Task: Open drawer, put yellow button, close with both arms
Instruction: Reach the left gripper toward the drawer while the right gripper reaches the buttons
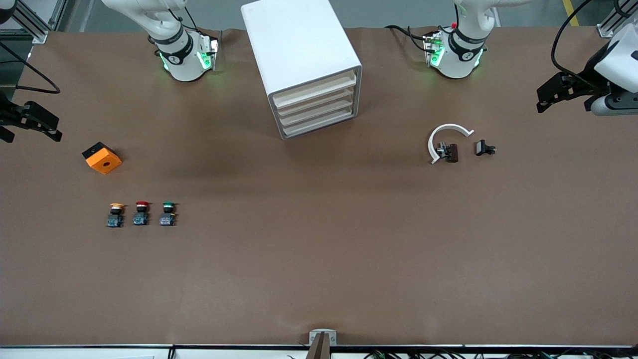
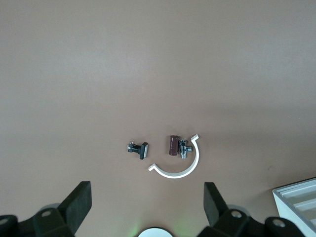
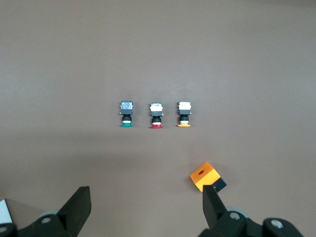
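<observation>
Yellow button (image 1: 116, 214) lies nearer the camera than my landmark, the orange block (image 1: 102, 158), in a row with the red button (image 1: 141, 213) and green button (image 1: 168, 213). I see the right gripper (image 1: 31, 121) raised toward the right arm's end from that block, fingers apart. Cabinet (image 1: 304, 65) stands at the back middle of the table, top drawer (image 1: 315, 92) closed. Left gripper (image 1: 565, 89) is up at the left arm's end, fingers spread, over the white curved piece (image 2: 180, 164).

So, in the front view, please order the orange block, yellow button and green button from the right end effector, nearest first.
1. Orange block, at the right arm's end, by the right end effector.
2. Yellow button, row's end closest to that block.
3. Green button, row's other end.
</observation>
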`<state>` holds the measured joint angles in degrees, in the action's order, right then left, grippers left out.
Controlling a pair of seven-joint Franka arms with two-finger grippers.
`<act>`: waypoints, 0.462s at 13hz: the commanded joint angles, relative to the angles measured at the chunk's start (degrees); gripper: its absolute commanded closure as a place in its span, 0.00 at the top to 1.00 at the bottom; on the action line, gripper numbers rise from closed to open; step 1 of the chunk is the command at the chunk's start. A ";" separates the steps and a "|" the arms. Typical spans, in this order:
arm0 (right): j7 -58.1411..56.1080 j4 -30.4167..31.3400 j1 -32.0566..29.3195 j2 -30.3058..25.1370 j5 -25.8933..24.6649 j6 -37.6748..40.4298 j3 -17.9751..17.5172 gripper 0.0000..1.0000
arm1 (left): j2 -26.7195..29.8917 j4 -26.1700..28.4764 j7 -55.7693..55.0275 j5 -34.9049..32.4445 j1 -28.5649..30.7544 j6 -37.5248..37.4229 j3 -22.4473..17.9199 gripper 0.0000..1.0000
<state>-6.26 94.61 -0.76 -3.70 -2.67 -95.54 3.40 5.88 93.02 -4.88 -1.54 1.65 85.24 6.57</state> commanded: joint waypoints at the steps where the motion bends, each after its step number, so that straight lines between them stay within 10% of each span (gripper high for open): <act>1: -0.07 -0.74 -0.47 -0.70 1.61 0.27 -0.06 1.00 | -0.25 -1.27 1.11 0.84 0.28 -1.40 -0.07 1.00; 6: -0.33 -0.74 -0.38 -0.61 1.61 0.27 -0.06 1.00 | -6.12 -1.35 1.19 1.18 -0.16 -1.40 0.37 1.00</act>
<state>-6.26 94.04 -0.76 -3.82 -1.93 -95.54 3.44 3.98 93.15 -4.87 -1.49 1.49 84.80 6.71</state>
